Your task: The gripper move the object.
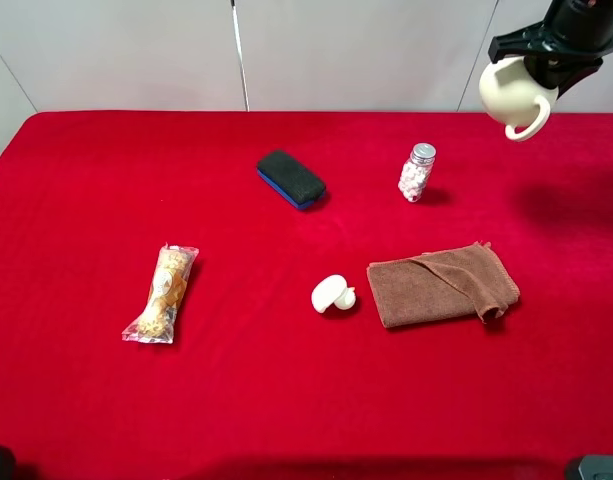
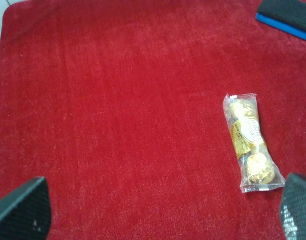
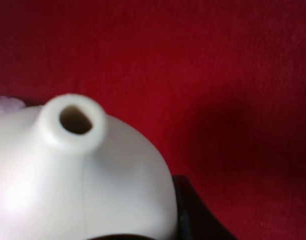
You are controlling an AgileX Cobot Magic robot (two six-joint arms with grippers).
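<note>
The cream teapot (image 1: 513, 97) hangs high above the table's far right, held by my right gripper (image 1: 546, 62), whose black claw is shut on its rim. Its loop handle points down toward the table. In the right wrist view the teapot (image 3: 78, 175) fills the lower left of the frame, spout toward the camera, with one black finger (image 3: 195, 212) beside it. The small cream lid with knob (image 1: 332, 294) lies on the red cloth near the middle. My left gripper (image 2: 165, 210) is open and empty, its fingertips (image 2: 23, 210) at the frame's corners above bare red cloth.
A black and blue sponge (image 1: 291, 179) lies at the back middle. A small jar of pink and white candies (image 1: 417, 172) stands right of it. A folded brown towel (image 1: 443, 284) lies right of the lid. A wrapped snack packet (image 1: 162, 293) lies at the left, also in the left wrist view (image 2: 250, 142).
</note>
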